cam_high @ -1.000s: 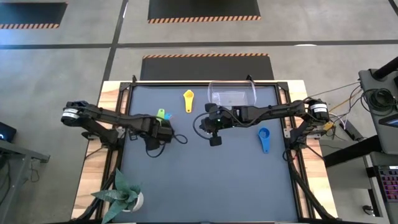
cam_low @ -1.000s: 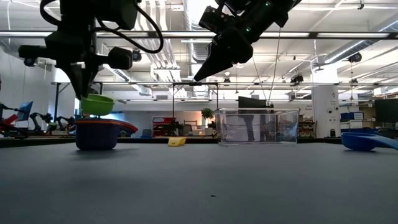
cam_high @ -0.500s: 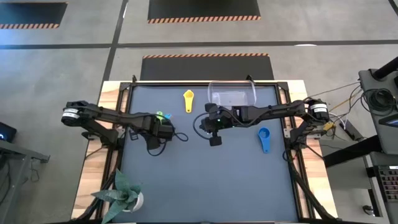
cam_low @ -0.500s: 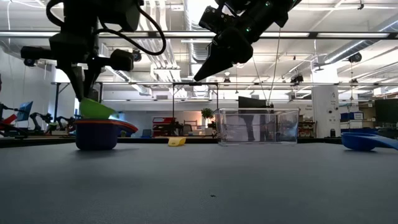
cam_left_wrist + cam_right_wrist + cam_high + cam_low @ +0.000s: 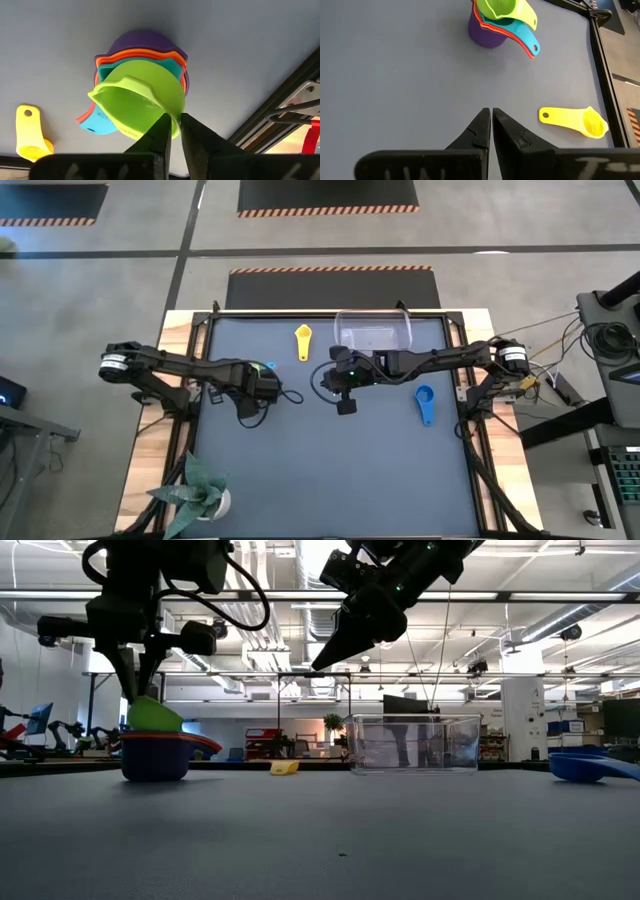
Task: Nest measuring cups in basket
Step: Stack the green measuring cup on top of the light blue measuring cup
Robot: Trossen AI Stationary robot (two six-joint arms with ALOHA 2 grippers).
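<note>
Fingers of my left tool (image 5: 172, 131) are opening at the rim of the green cup (image 5: 137, 102), so that one's being let go. The green cup sits tilted in the top of a little stack: cyan cup (image 5: 102, 120) under it, then the orange cup (image 5: 131, 54) and a red one, with the purple cup (image 5: 142, 41) at the very bottom, resting on the dark bench (image 5: 330, 470). From the low camera the green cup (image 5: 153, 715) is poking out above the red rim of the stack, my left tool (image 5: 140, 690) coming straight down onto it. On the overhead shot that whole stack is mostly hidden under my left tool (image 5: 262, 383), over on the left half of the bench.

My right tool (image 5: 491, 116) is hanging up in the air over the middle of the bench, fingers pressed together with nothing between them. In the low view my right tool (image 5: 322, 662) is well above the surface, pointing down and toward the stack.

Next out, the yellow cup (image 5: 303, 340) lies by itself near the far edge, between the stack and the basket (image 5: 374, 330). I can see the yellow cup (image 5: 575, 120) from my right wrist too, flat on its side with the handle pointing toward the stack.

Blue cup (image 5: 425, 402) is off on the right side, well apart from everything else. The clear basket sits at the far edge of the bench, right of the yellow cup, and I can't spot any cup inside it.
</note>
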